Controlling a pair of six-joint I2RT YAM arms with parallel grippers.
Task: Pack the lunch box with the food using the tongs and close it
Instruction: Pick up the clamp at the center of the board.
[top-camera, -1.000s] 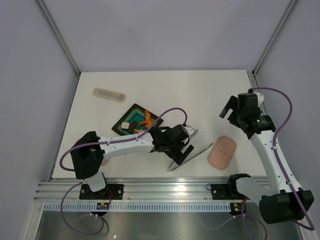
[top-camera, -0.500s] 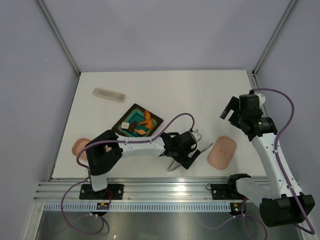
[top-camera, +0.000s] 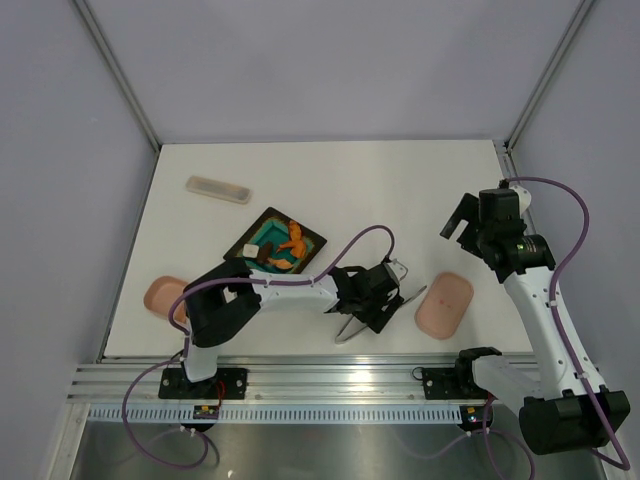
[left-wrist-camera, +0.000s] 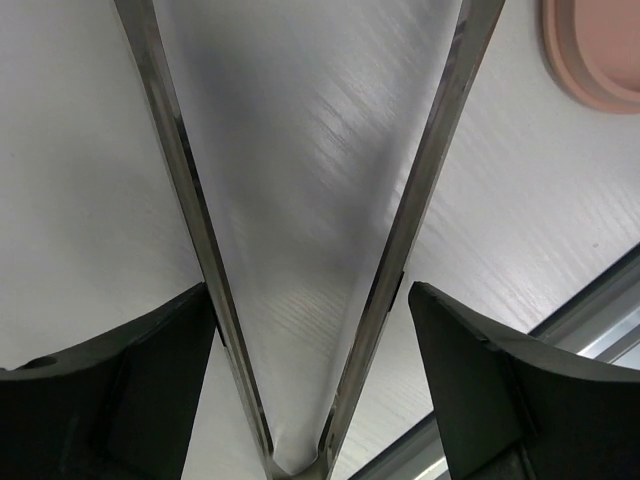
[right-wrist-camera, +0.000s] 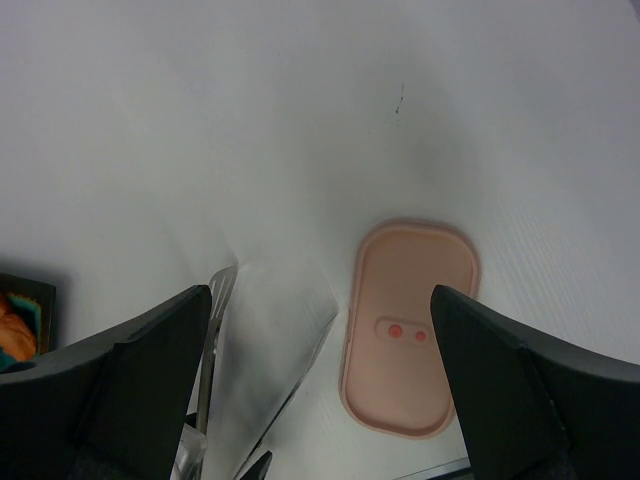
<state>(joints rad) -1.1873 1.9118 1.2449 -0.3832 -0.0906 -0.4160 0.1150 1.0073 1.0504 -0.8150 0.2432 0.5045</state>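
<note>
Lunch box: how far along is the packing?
Done: nothing packed; the food sits in the tray, one lunch box half right, the other half far left. In hand: the left gripper straddles the tongs, apparently about to grip. Left: moving the food, closing.

From above, the left gripper (top-camera: 377, 306) covers the middle of the tongs (top-camera: 412, 296) and the left arm (top-camera: 270, 290) hides one edge of the left pink lunch-box piece (top-camera: 160, 293), while the left wrist view crops the tongs' tips and most of the right pink lunch-box piece (left-wrist-camera: 592, 50), and the right wrist view cuts off the dark tray (right-wrist-camera: 40, 298).
</note>
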